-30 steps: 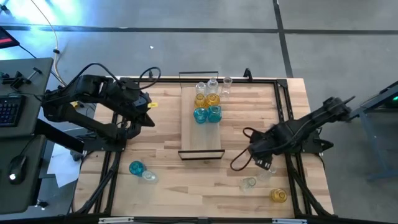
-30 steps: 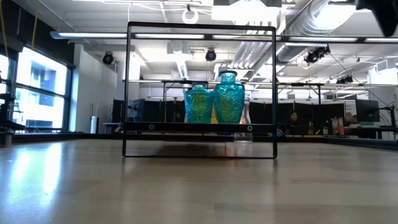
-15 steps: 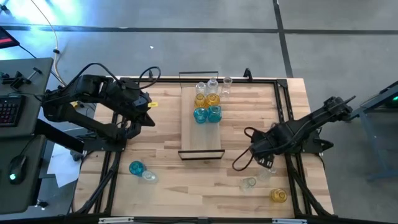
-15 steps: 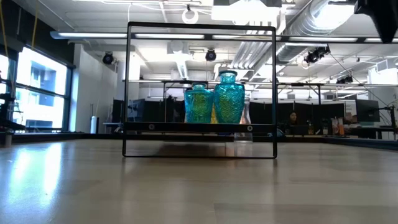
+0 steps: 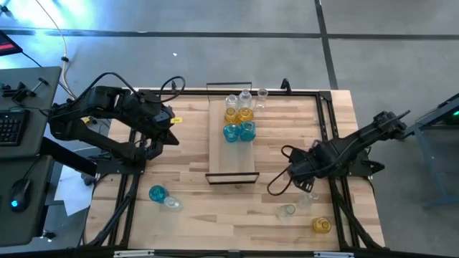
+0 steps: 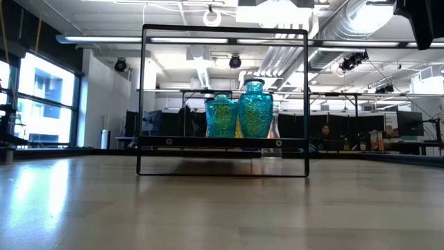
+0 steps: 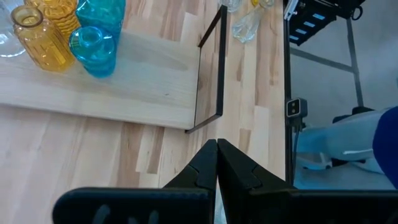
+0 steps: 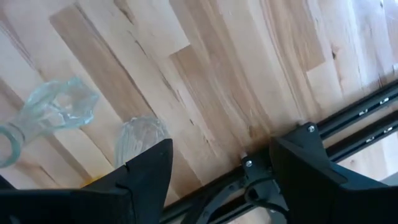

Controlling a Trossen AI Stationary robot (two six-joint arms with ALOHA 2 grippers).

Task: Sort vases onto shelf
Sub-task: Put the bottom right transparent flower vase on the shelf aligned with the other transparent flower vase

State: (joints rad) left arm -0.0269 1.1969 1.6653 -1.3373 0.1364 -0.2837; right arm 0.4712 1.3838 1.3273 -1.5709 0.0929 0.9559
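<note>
On the narrow light-wood shelf with black end frames, the clustered clear, amber and teal glass vases crowd the 12 o'clock half; the 6 o'clock half lies bare. Open tabletop flanks it at 3 and 9 o'clock. Toppled clear and amber vases clutter 5 o'clock.

From my station I see the wooden bench, its planks pale and its edges lined by a black metal frame. Left of the bench sits a dark desk carrying a keyboard and a mouse. A sheet of white paper lies on the floor between desk and bench. Beyond the bench, the level camera shows me an office hall with ceiling ducts and bright windows.
</note>
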